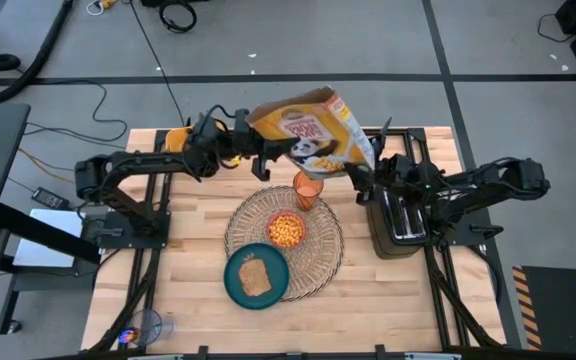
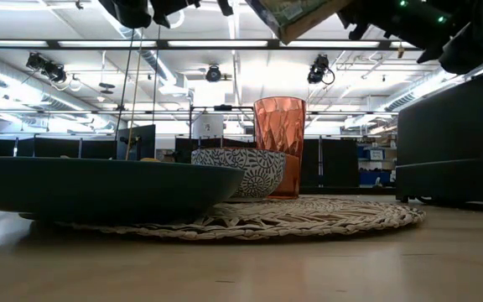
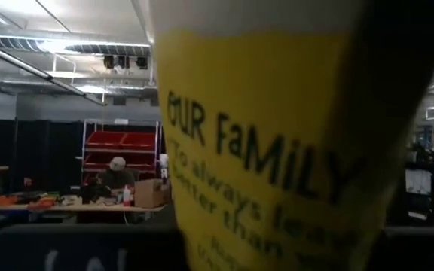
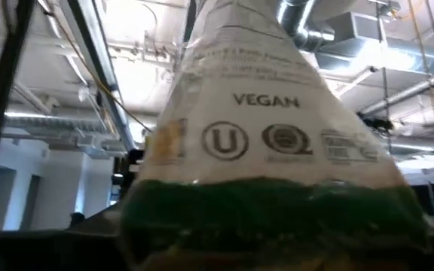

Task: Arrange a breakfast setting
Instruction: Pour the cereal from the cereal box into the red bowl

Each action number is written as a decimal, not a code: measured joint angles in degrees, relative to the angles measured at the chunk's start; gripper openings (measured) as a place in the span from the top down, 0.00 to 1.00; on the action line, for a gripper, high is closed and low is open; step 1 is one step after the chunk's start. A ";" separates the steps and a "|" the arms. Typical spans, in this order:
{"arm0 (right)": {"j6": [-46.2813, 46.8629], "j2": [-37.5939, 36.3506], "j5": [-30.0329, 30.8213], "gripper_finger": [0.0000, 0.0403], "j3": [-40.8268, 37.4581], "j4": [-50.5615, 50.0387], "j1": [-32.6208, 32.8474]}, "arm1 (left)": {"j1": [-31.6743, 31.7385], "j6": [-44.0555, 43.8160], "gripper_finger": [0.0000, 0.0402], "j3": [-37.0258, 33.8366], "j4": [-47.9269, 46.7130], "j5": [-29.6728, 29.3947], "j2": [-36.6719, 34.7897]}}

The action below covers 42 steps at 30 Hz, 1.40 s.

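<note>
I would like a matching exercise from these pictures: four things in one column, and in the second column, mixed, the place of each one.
Things:
1. teal round plate with toast
2. small patterned bowl of orange cereal
3. translucent orange faceted cup
4. yellow cardboard cereal box

Places:
A. in the air, between the two arms
B. near the middle of the round woven straw placemat
C. at the placemat's far edge, below the box
D. at the placemat's near edge, partly over the wooden table

Pairs: 1-D, 2-B, 3-C, 4-A
</note>
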 joint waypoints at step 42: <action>-0.21 -11.94 17.21 0.05 0.00 -43.41 8.74 | 14.87 10.55 0.77 -6.37 -23.31 -12.33 13.37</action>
